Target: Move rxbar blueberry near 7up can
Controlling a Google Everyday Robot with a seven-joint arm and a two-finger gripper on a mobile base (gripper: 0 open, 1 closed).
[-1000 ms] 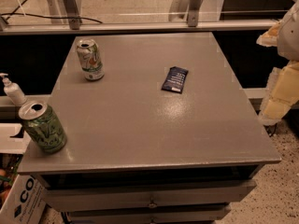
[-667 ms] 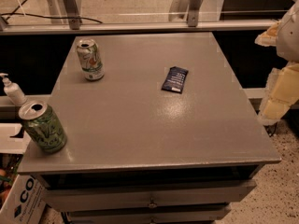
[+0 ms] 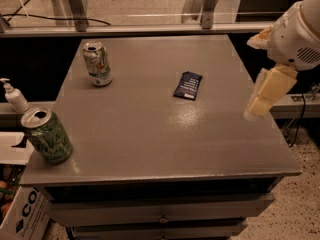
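The rxbar blueberry (image 3: 188,85), a small flat navy wrapper with white lettering, lies on the grey table (image 3: 150,139) right of centre. The 7up can (image 3: 97,64), silver-white with green and red markings, stands upright at the far left of the table. My gripper (image 3: 258,104), cream-coloured under a white arm, hangs over the table's right edge, to the right of the bar and apart from it, holding nothing.
A wholly green can (image 3: 47,136) with pale marks stands at the table's front left corner. A soap pump bottle (image 3: 14,96) and a cardboard box (image 3: 20,209) sit off the left side. Drawers run below the front edge.
My gripper has moved left, from beyond the table's right side to over its right edge. The bar and both cans have not moved.
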